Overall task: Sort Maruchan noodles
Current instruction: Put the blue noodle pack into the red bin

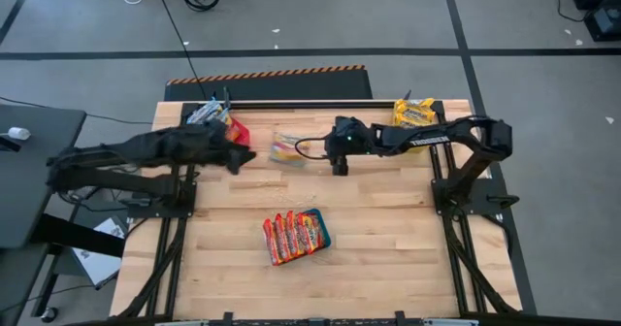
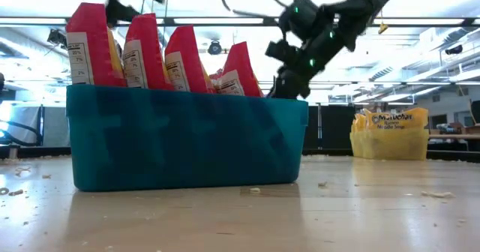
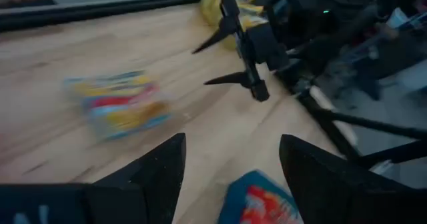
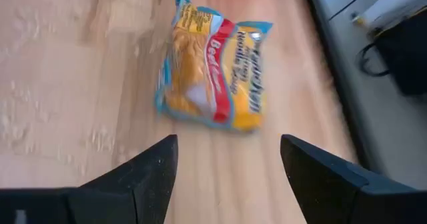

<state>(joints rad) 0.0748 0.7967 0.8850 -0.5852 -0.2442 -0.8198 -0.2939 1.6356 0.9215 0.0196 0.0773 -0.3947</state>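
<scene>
A flat teal plastic tray (image 1: pixel 320 231) is located near the middle of the light wooden table (image 1: pixel 388 258). Four red-orange plastic ramen packets (image 1: pixel 289 237) are stood on edge inside it in a row, touching one another (their silvery-white printed backs are visible in the low view (image 2: pixel 150 53)).

A single blue-trimmed yellow plastic ramen packet (image 4: pixel 217 74) lies flat on the bare wood toward the far side of the table, between the two grippers. It is marked in the high view at (image 1: pixel 287 149) and appears blurred in the left wrist view at (image 3: pixel 120 107).

The right gripper (image 1: pixel 339 163) is positioned just beside this packet. Its two dark fingers (image 4: pixel 143 177) are spread apart, and nothing is held between them; the packet is seen beyond the fingertips, not touched.

The left gripper (image 1: pixel 241 157) is positioned near the far left part of the table, on the other side of the loose packet. Its fingers (image 3: pixel 150 177) are seen parted, with no object between them. The right gripper is also visible from the left wrist view (image 3: pixel 230 64), with its jaws apart.

A stack of yellow-orange plastic ramen packets (image 1: pixel 414 113) rests at the far right corner of the table. A red plastic bin (image 1: pixel 236 130) and further silvery packets (image 1: pixel 206 114) are located at the far left corner, partly hidden by the left arm.
</scene>
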